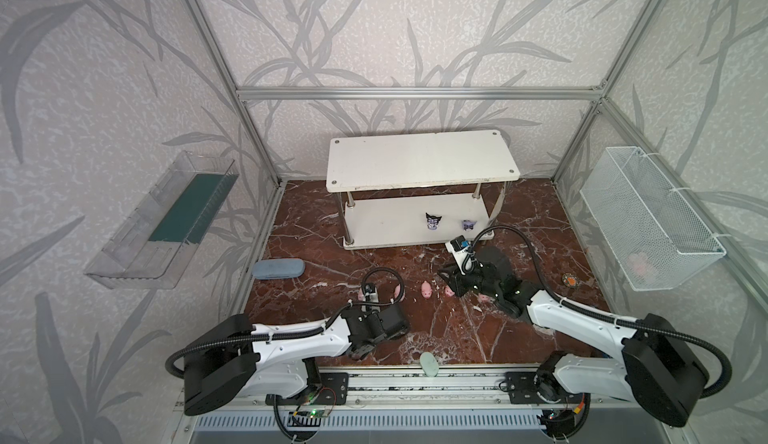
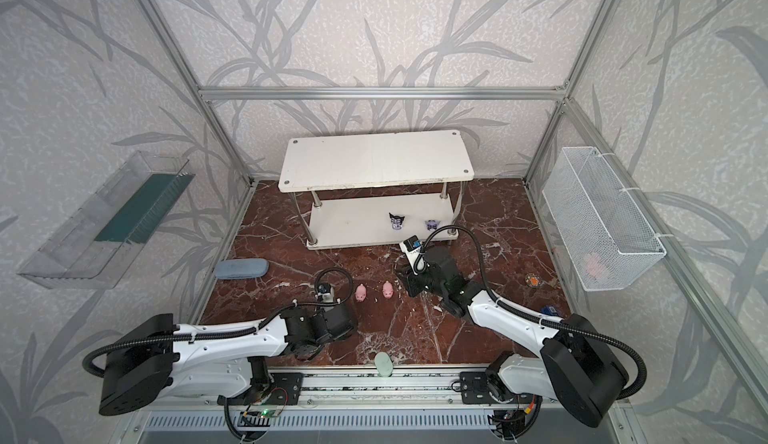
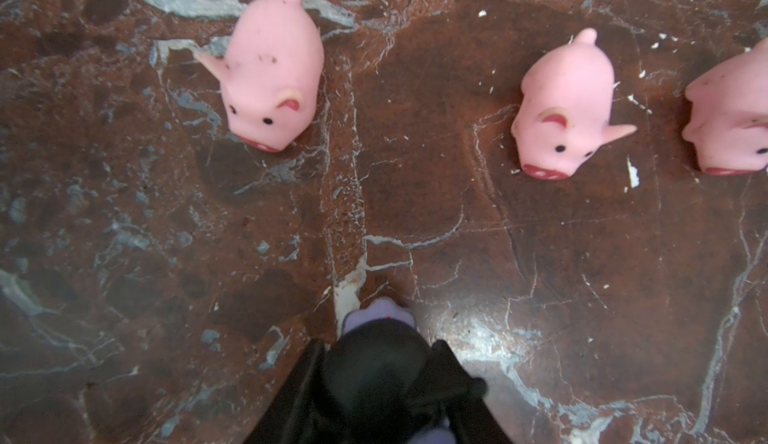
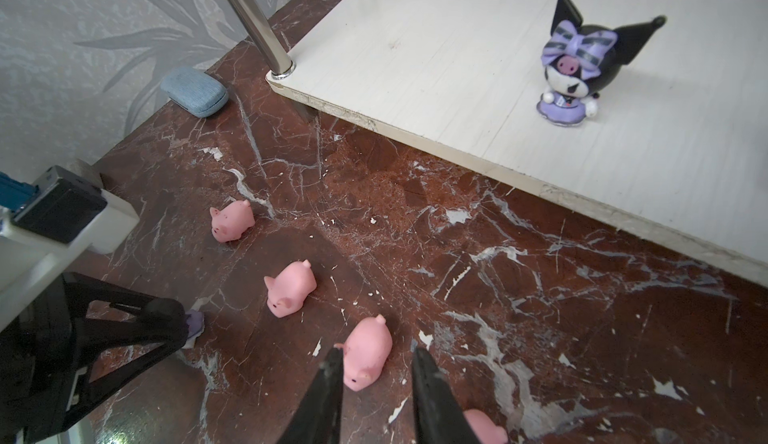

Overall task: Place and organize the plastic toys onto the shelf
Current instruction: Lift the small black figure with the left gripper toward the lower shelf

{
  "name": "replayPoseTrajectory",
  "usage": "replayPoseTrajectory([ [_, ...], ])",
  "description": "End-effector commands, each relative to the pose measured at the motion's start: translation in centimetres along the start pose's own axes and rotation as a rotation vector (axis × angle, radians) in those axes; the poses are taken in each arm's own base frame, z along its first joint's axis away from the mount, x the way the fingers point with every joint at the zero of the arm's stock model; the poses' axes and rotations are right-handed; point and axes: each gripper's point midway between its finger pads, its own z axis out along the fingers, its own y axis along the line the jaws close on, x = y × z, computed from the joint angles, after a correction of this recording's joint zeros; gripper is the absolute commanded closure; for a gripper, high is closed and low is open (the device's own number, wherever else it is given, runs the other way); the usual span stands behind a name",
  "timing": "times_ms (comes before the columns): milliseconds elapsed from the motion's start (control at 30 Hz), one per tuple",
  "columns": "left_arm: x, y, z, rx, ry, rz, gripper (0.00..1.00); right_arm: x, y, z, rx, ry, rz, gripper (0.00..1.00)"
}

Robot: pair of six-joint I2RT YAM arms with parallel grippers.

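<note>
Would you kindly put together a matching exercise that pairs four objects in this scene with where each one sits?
Things: 1 grey-blue case; 2 pale green oval; 3 dark figurine with bow; 4 mesh basket.
Places: A standing on the shelf's lower board; B mounted on the right-hand wall; C at the marble floor's front edge; D at the floor's left edge.
Pairs: 1-D, 2-C, 3-A, 4-B.

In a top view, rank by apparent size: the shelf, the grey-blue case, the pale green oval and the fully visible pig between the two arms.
1. shelf
2. grey-blue case
3. pale green oval, nearer the camera, which may flatter it
4. pig
</note>
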Motion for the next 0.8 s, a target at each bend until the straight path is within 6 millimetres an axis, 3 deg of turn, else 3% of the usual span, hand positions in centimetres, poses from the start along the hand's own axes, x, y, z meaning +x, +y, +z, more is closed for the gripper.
replayPoseTrajectory([
  [0, -0.4, 0.2, -0.3, -0.002, -0.009, -0.003, 0.62, -0.1, 0.3, 0.1, -0.017, -0.008, -0.008, 0.7],
  [267, 0.1, 0.2, -1.2, 0.028, 0.032, 0.02, 0.65, -0.3, 0.3, 0.0, -0.015, -0.016, -0.008, 0.7],
  [533, -1.4, 1.0, -2.9, 0.042, -0.032, 0.032, 0.68, -0.2, 0.3, 0.0, -0.015, -0.015, -0.006, 0.7],
  [767, -2.9, -0.4, -4.8, 0.078, -0.033, 0.109, 0.68, -0.3, 0.1, 0.0, -0.005, -0.019, -0.007, 0.7],
])
